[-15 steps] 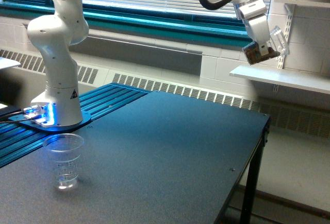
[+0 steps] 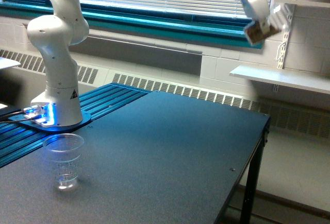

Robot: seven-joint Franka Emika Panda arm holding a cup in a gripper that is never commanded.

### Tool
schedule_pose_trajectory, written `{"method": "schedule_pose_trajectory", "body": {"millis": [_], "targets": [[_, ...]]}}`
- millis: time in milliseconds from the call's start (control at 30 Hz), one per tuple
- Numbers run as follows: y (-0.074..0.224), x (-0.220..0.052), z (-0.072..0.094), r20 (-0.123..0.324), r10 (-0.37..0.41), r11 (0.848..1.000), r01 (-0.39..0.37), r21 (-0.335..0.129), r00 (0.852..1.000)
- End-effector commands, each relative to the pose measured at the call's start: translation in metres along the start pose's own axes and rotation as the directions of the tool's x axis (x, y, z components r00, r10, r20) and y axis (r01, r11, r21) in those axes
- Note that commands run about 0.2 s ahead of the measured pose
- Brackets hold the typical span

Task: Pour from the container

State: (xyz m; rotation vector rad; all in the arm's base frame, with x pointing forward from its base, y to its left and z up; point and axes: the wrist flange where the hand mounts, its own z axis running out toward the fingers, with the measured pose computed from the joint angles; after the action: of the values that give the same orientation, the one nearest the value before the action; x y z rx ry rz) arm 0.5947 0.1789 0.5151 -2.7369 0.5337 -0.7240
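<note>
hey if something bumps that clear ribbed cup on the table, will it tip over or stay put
The ribbed cup probably tips or slides easily: it looks empty and thin-walled, so likely very light. Its base is narrower than its mouth, giving little footing. The walls would likely flex if squeezed.

We see a glossy white, rounded arm (image 2: 56, 54) with a black triangle mark, its base (image 2: 46, 116) glowing blue.

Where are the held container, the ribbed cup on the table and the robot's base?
container (image 2: 269, 24): exterior view, on its blurred clear wall beside the gripper (image 2: 260, 28).
ribbed cup (image 2: 63, 160): exterior view, on its side wall.
robot's base (image 2: 58, 112): exterior view, on the white pedestal.
</note>
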Motion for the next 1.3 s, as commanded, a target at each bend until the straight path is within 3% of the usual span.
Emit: {"method": "schedule_pose_trajectory", "body": {"millis": [33, 267, 567, 1033, 1300], "targets": [[-0.01, 0.012, -0.058, -0.094, -0.001, 0.999, 0.005, 0.042, 0.996], [0.0, 0.018, -0.106, -0.168, 0.01, 0.999, -0.001, 0.052, 0.986], [0.046, 0.019, -0.096, -0.162, 0.047, 0.999, -0.048, -0.002, 0.986], [0.118, 0.016, -0.088, -0.157, 0.124, 0.99, -0.134, -0.051, 0.98], [0.145, 0.01, -0.094, -0.165, 0.154, 0.983, -0.168, -0.07, 0.974]]}}
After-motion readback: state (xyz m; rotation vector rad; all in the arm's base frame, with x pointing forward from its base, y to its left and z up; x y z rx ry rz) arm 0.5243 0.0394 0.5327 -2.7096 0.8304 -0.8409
